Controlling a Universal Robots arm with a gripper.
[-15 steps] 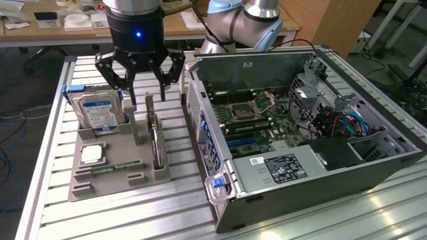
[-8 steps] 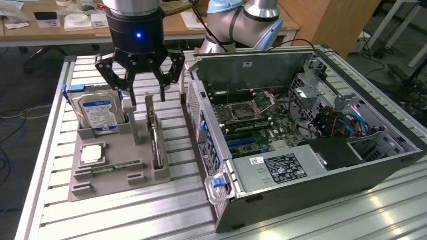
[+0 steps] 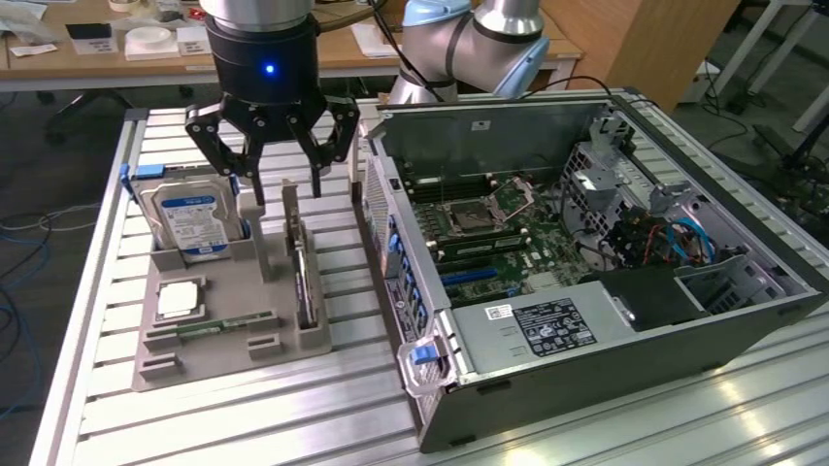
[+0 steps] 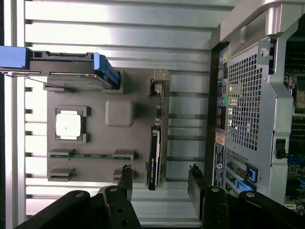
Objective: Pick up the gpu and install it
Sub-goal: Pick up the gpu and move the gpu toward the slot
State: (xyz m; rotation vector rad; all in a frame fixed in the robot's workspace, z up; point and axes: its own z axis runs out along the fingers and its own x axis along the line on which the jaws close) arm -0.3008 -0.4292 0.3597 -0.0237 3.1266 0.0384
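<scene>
Pincer (image 3: pixel 286 186): open wide, holding nothing, above the grey tray (image 3: pixel 214 361).
Gpu (image 3: pixel 302 267): one, standing on edge in the tray, just below the pincer.
Exterior view: open computer case (image 3: pixel 609 320) beside the pincer, motherboard (image 3: pixel 486 223) exposed.
Wrist view: gpu lined up between both fingers (image 4: pixel 126 174).
Others on tray: one hard drive (image 3: pixel 194 218), one CPU (image 3: pixel 179 299), one memory stick (image 3: pixel 214 328).

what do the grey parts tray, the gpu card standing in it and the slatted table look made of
Flat grey-brown parts tray: probably matte moulded plastic, from its dull surface and rounded slots. Thin dark gpu card standing on edge: circuit board, green along its edge, apparently with a metal bracket end. Ribbed silver slatted table: likely aluminium, given its bright streaky reflections.
</scene>
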